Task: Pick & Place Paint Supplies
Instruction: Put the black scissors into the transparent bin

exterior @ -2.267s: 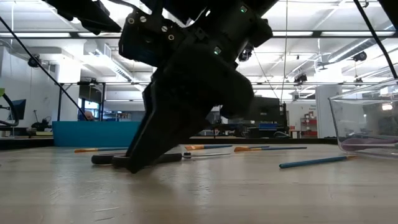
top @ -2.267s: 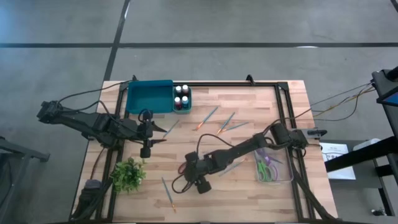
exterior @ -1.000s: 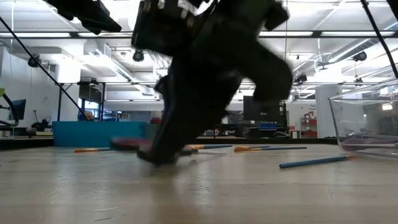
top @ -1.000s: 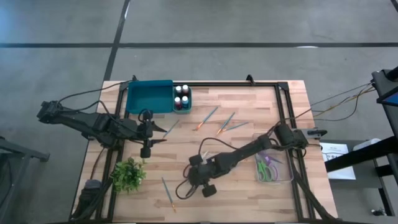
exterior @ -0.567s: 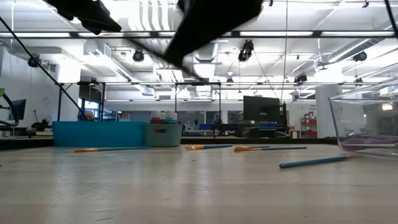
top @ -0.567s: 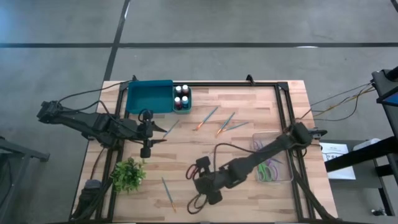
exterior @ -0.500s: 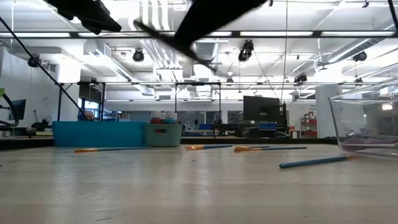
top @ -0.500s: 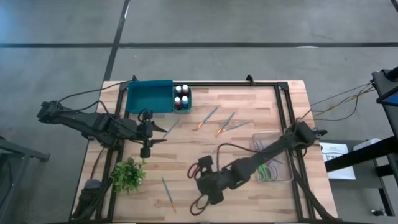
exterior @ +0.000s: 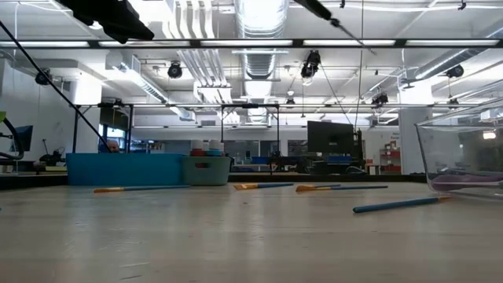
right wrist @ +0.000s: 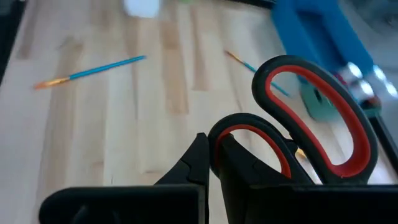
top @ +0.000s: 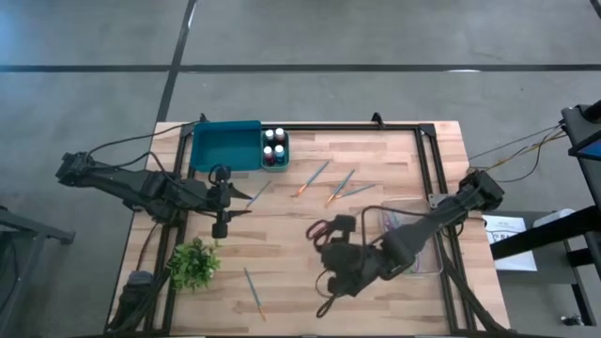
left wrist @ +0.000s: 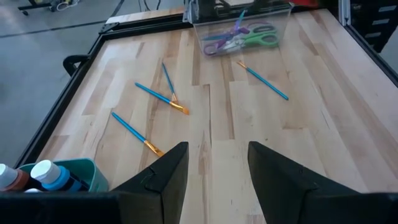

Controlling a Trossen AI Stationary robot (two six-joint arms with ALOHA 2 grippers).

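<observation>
Several thin paintbrushes lie flat on the wooden table: three near the middle (top: 340, 184), one by my left gripper (top: 256, 194), one at the near edge (top: 254, 293). My right gripper (top: 331, 240) hangs over the table's middle, shut on red-handled scissors (top: 323, 230). My left gripper (top: 242, 204) stands open at the left with nothing between its fingers (left wrist: 177, 174). My right gripper pinches the red scissors between its two fingers (right wrist: 200, 155), just behind the handle loops (right wrist: 219, 142). The two red-lined loops (right wrist: 317, 118) stick out past the fingertips. The scissors are lifted clear of the table; their blades are hidden by the gripper.
A clear box (top: 415, 246) with purple and green scissors (left wrist: 239, 36) stands at the right. A blue tray (top: 225, 145) and a holder of paint bottles (top: 274, 148) sit at the far left, a small green plant (top: 192, 263) near left.
My right gripper has risen from the table with the red scissors, lifting them clear, and has gone toward the table's right and far edges. In the low view it has left the picture upward. My left arm has kept still.
</observation>
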